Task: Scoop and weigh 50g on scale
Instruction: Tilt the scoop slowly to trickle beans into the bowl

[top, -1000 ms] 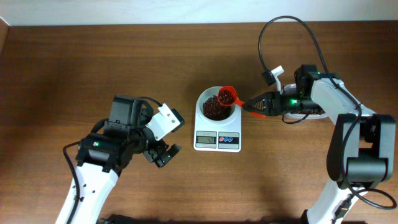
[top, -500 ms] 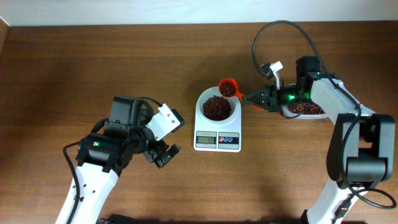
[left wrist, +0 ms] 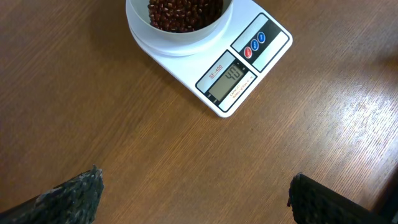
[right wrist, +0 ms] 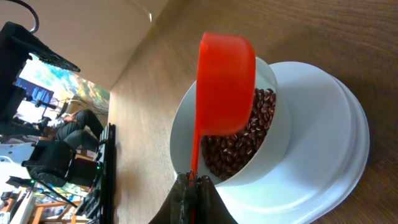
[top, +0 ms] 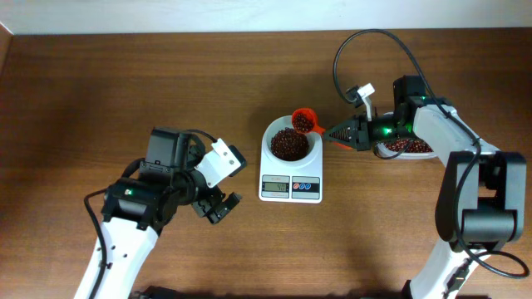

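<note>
We see the right gripper [top: 328, 134] clamping a red scoop [top: 304, 121] at the edge of the beans [top: 288, 144] on the scale [top: 291, 188] — left of it, the left gripper [top: 218, 206] gapes wide.

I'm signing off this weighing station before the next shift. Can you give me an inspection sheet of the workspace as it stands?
Surface: brown wood-grain table.
Job's things: scale carries white bowl of beans, display showing digits; red scoop tilted above bowl's rim.
Clutter: clear tub of beans beneath right arm.
Grippers: right gripper fingers shut on scoop's handle; left gripper open over bare table, holding nothing.
Cables: black cable loops above right arm.
Surroundings: pale wall behind table; people in room beyond.
</note>
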`<act>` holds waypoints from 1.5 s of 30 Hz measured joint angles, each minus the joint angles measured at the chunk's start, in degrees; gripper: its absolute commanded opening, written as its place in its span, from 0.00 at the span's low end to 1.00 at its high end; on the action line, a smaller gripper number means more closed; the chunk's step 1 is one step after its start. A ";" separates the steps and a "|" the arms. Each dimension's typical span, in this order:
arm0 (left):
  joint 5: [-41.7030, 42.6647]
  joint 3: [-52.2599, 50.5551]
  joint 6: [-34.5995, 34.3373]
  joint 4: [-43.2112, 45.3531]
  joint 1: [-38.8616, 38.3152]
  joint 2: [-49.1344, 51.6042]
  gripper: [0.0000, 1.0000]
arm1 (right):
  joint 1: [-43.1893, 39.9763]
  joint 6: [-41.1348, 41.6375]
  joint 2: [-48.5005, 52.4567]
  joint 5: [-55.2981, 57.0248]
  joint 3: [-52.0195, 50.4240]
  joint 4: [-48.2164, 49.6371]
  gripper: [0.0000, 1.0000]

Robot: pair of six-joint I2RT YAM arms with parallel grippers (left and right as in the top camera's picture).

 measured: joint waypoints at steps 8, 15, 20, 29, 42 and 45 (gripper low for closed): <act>0.00 0.00 0.00 -0.02 0.00 0.00 0.99 | 0.00 0.50 0.00 -0.04 0.00 0.00 0.04; 0.00 0.00 0.00 -0.02 0.00 0.00 0.99 | 0.00 0.68 0.00 -0.04 0.00 0.00 0.04; 0.00 0.00 0.00 0.00 0.00 0.00 0.99 | 0.00 0.59 0.00 -2.47 0.00 0.02 0.04; 0.00 0.00 0.00 -0.02 0.00 0.00 0.99 | 0.33 2.43 0.00 0.68 0.00 0.61 0.04; 0.00 0.00 0.00 0.00 0.00 0.00 0.99 | 0.31 2.75 0.00 0.26 0.00 0.66 0.04; 0.00 0.00 0.00 0.00 0.00 0.00 0.99 | 0.33 0.46 -0.02 -3.15 0.02 0.33 0.04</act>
